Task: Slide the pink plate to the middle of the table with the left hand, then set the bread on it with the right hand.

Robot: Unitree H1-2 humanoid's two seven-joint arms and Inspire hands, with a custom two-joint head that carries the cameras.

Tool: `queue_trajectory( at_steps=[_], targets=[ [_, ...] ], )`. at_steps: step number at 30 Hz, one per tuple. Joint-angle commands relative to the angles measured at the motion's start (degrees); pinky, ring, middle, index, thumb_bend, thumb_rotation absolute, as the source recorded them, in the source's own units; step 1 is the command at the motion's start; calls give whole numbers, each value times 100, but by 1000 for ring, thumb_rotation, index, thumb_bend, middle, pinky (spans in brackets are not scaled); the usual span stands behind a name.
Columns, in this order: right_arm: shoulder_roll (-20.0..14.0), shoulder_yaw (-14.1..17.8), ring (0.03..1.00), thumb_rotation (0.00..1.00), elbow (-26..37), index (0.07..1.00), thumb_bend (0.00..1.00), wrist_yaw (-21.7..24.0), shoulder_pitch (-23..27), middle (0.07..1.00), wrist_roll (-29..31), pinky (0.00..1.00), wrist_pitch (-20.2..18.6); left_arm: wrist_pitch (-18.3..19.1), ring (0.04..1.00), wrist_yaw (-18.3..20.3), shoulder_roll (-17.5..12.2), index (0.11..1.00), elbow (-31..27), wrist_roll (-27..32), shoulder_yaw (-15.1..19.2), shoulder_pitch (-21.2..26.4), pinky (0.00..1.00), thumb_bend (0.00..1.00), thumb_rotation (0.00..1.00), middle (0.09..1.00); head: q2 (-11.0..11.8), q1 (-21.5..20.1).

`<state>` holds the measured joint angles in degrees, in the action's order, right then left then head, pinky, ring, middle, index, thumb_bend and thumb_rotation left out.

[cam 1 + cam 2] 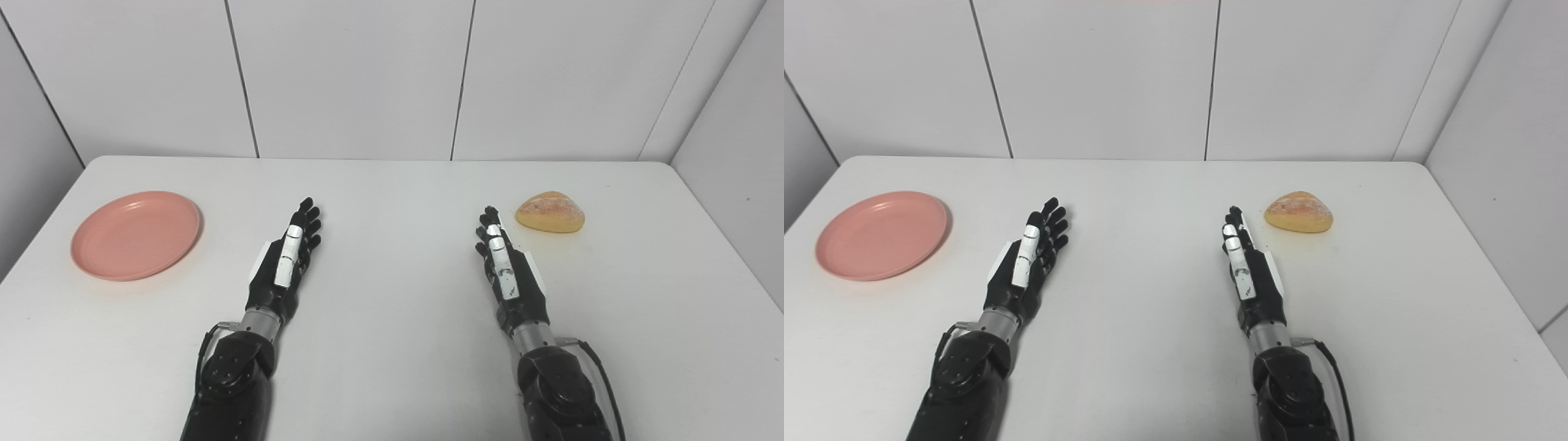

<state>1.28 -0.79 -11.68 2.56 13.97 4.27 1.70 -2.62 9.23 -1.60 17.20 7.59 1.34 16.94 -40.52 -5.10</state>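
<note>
A pink plate point(136, 234) lies flat near the table's left edge, with nothing on it. A golden bread roll point(550, 212) rests on the table at the right, toward the back. My left hand point(286, 260) is stretched out flat and open over the table, a good way to the right of the plate and holding nothing. My right hand point(506, 267) is likewise open with straight fingers, its tips just short and left of the bread, not touching it.
The white table point(392, 343) is bounded by white wall panels at the back and on both sides. Between my two hands lies bare tabletop.
</note>
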Motion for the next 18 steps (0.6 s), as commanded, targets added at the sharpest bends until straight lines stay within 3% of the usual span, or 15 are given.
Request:
queue_trajectory(
  at_steps=[1, 18],
  targets=[
    [-8, 8, 1000, 963, 128, 1000, 721, 35, 196, 1000, 14, 1000, 31, -46, 1000, 39, -33, 1000, -57, 35, -11, 79, 1000, 678, 1000, 1000, -2, 6],
    [18, 43, 1000, 958, 109, 1000, 699, 31, 210, 1000, 73, 1000, 82, -70, 1000, 26, -33, 1000, -39, 16, -9, 89, 1000, 683, 1000, 1000, -6, 2]
  ],
)
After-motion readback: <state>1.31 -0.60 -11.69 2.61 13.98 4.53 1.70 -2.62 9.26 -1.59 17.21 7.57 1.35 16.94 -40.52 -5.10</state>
